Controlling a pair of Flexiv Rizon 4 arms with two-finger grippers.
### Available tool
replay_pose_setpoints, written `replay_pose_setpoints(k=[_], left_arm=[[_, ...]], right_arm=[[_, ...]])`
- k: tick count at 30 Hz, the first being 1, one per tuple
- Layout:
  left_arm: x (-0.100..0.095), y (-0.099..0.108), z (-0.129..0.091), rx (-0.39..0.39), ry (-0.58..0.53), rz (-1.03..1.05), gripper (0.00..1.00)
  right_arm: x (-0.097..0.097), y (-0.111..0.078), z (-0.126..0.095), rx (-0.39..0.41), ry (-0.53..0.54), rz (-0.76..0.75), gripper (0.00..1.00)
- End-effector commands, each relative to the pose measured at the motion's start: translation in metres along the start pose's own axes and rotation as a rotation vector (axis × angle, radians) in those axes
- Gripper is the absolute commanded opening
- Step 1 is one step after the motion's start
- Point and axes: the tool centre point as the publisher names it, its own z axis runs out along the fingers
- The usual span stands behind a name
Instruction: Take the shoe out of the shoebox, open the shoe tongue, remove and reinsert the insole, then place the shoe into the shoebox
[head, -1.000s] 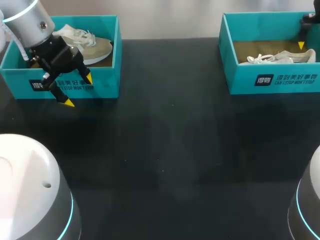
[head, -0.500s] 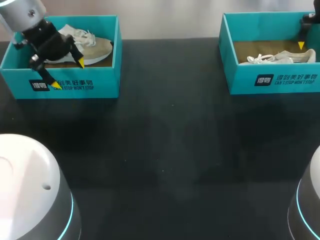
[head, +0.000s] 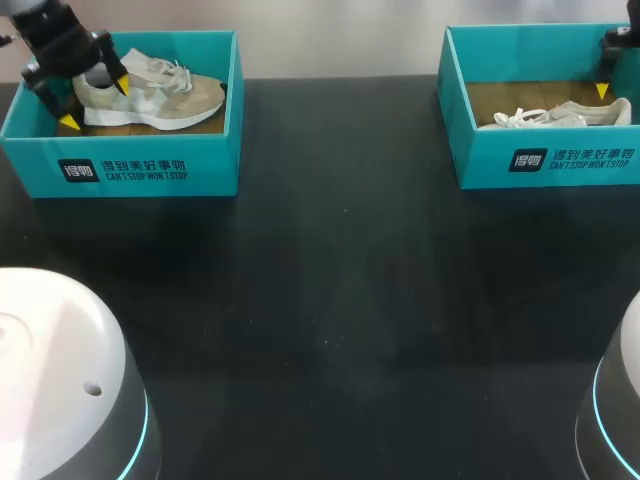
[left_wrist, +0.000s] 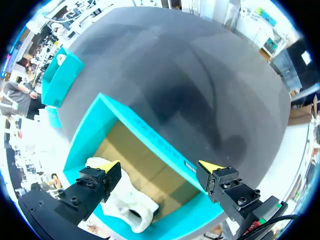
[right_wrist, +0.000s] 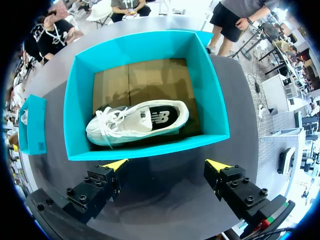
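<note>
Black lettering beside a small dark logo panel is showing on the front wall of each open teal cardboard box. These are the left-hand shoebox (head: 150, 172) and the right-hand shoebox (head: 545, 158), and they are sitting well apart at the far side of the matte black table (head: 330, 300). A tan sneaker (head: 165, 100) with white laces and a white sole is resting upright inside the left-hand shoebox, on its brown cardboard floor. The left gripper (head: 93, 103) is hanging over that shoe's heel end, its yellow-tipped fingers spread wide and holding nothing. In the right-hand shoebox an off-white sneaker (right_wrist: 137, 122) is standing on its sole, a dark patch with a pale emblem facing up. The right gripper (right_wrist: 167, 165) is hovering with its tips over the table just beside one long wall of that box, fingers standing apart — nothing between them.
</note>
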Motion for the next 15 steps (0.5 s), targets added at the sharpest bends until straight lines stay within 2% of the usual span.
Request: replay_pose_setpoints(k=[1, 3, 15], left_arm=[[-0.0014, 0.0236, -0.0045, -0.015, 0.020, 0.032, 1.00], [0.0003, 0.0329, -0.0072, -0.017, 0.003, 0.075, 1.00], [0.0003, 0.0329, -0.0072, -0.017, 0.003, 0.075, 1.00]], right_arm=[[-0.0002, -0.0007, -0.0002, -0.001, 0.000, 0.000, 1.00], [-0.0002, -0.0007, -0.0002, -0.001, 0.000, 0.000, 1.00], [-0.0002, -0.0007, -0.0002, -0.001, 0.000, 0.000, 1.00]])
